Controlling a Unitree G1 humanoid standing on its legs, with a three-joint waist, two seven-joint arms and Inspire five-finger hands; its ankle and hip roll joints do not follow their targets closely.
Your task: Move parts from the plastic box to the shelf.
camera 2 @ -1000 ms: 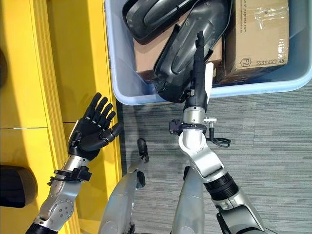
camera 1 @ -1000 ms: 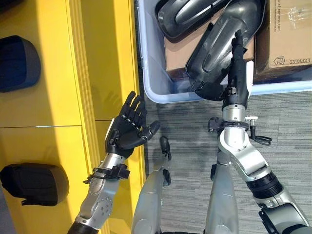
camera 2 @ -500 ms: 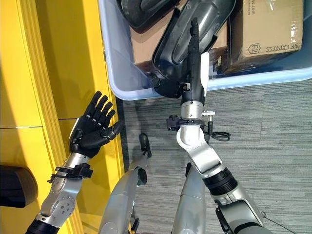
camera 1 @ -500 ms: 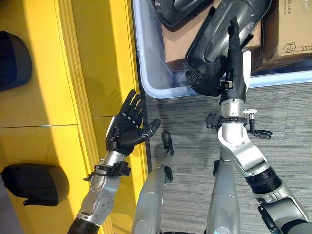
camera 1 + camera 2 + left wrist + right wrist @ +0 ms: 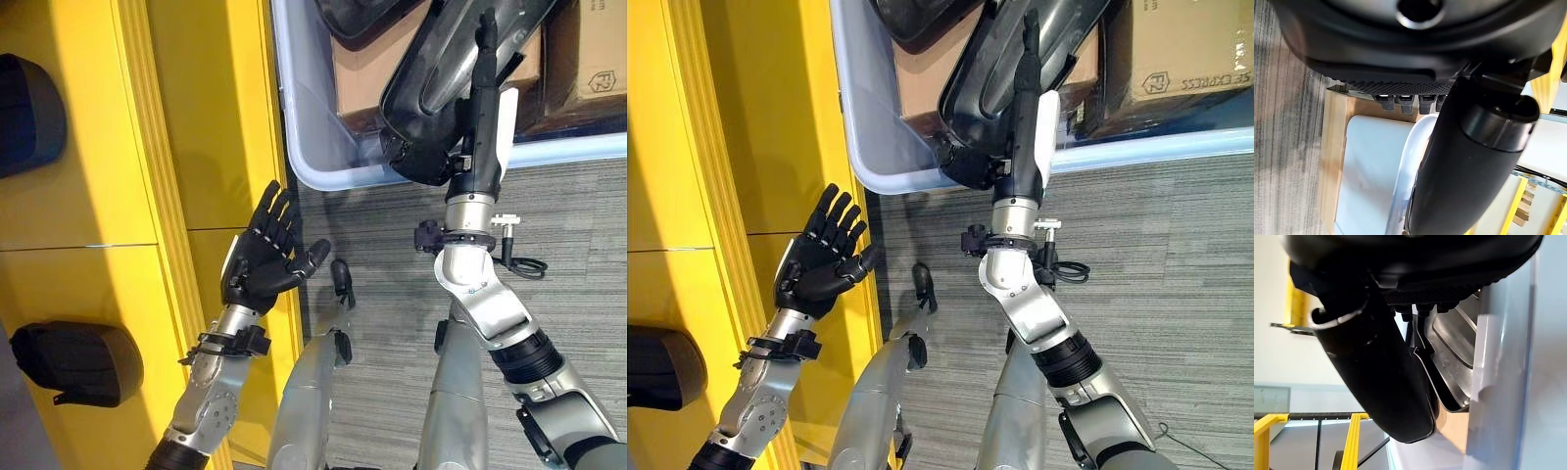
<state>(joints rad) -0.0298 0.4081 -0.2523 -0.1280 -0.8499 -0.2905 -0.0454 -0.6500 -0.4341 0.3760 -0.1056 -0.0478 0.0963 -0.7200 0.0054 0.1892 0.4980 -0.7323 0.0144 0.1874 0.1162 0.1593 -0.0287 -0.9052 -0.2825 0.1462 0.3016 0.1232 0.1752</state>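
A pale blue plastic box stands on the floor and holds a long glossy black part, which lies inside the box's near rim. My right hand reaches into the box. Its fingers lie straight along the part, and the black thumb sticks out sideways from them. In the right wrist view the thumb lies next to the part and the box wall. My left hand is held up open and holds nothing, at the edge of the yellow shelf.
A second black part and two cardboard boxes also lie in the plastic box. Two dark parts rest on the shelf. Grey carpet lies between shelf and box.
The camera has shifted a little. My right hand has slid somewhat farther into the box along the black part. The left hand has stayed spread open in much the same place.
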